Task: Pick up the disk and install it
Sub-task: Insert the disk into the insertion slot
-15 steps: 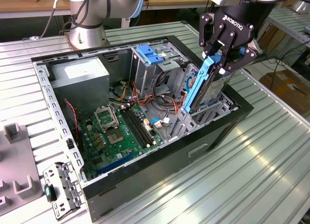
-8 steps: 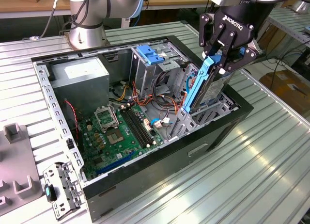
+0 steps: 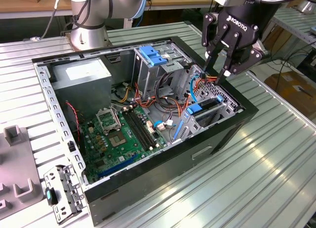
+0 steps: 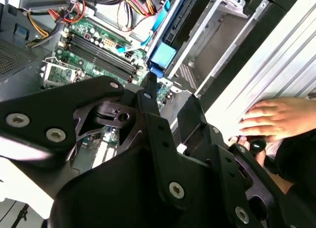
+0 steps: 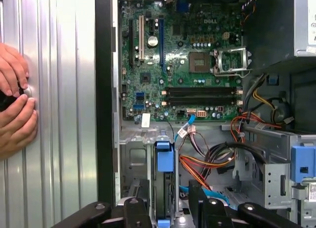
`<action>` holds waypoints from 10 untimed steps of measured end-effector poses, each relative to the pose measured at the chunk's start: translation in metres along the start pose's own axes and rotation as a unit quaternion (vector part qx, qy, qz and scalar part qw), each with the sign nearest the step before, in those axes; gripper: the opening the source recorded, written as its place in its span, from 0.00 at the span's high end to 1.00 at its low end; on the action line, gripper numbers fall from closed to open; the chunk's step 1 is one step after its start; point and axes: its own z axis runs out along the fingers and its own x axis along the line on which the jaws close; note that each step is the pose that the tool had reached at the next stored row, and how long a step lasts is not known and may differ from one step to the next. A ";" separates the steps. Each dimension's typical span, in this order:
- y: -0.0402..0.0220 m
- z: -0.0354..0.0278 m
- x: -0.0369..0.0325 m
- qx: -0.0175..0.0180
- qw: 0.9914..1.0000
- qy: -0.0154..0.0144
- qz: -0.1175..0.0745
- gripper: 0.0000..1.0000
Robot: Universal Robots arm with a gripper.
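Note:
The disk (image 3: 205,110) stands on edge in the drive bay at the front of the open computer case (image 3: 148,188), on the exterior view's right. Its blue carrier bracket faces up and shows in both wrist views (image 4: 163,55) (image 5: 164,161). My gripper (image 3: 216,75) hangs just above the bay, open. Its two black fingers straddle the line of the disk without touching it (image 5: 167,208) (image 4: 170,97). Nothing is between the fingers.
Inside the case lie a green motherboard (image 3: 118,134), a grey power supply (image 3: 81,77), a second cage with a blue latch (image 3: 153,55) and orange and blue cables (image 5: 202,164). A person's hands (image 5: 15,99) rest on the ribbed table beside the case. A loose metal bracket (image 3: 61,193) lies on the exterior view's left.

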 end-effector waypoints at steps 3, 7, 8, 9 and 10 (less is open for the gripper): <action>0.0000 0.0064 -0.0001 0.000 1.000 0.000 0.000 0.55; 0.0001 0.0138 -0.0002 0.000 1.000 0.000 0.000 0.64; 0.0001 0.0161 -0.0002 0.000 1.000 0.000 0.000 0.70; 0.0001 0.0177 -0.0002 0.000 1.000 0.000 0.000 0.76; 0.0001 0.0203 -0.0002 0.000 1.000 0.000 0.000 0.82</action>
